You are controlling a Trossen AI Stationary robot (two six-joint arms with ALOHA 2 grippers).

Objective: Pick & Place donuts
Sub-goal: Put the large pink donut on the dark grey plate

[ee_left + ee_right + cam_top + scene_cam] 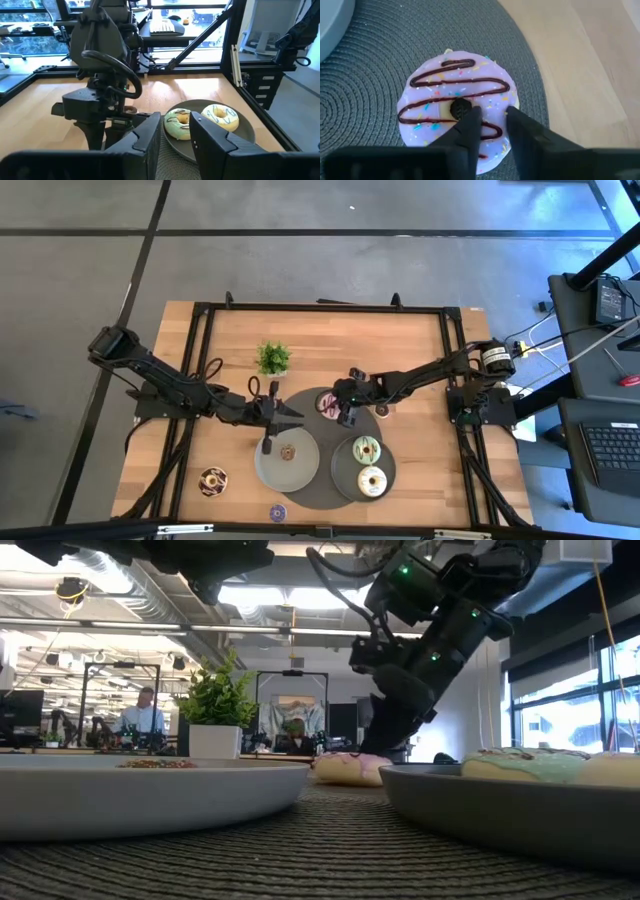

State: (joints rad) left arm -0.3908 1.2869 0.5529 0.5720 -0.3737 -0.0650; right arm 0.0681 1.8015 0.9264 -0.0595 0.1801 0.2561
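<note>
A pink-striped donut (327,402) (457,102) lies flat on the round woven mat (318,498). My right gripper (345,416) (492,117) hangs over it, open by a narrow gap, its fingertips astride one side of the ring. My left gripper (297,412) (175,135) is open and hovers just left of it, holding nothing. A tiny brown donut (288,452) sits on the left grey plate (268,472). Green (367,449) and cream (371,480) donuts sit on the right plate (343,480). A chocolate-sprinkled donut (212,480) and a tiny purple one (277,512) lie near the table's near edge. My right gripper comes at the pink-striped donut from above, pointing down, with one fingertip next to the hole and the other at the ring's outer edge. Whether the tips touch the icing I cannot tell. The donut lies flat on the mat.
A small potted plant (272,358) stands toward the far side of the table. A small dark thing (383,410) lies beside the right arm. The two grippers are close together over the mat. Bare wood (400,350) lies along the far side. People sit in the room beyond (145,710).
</note>
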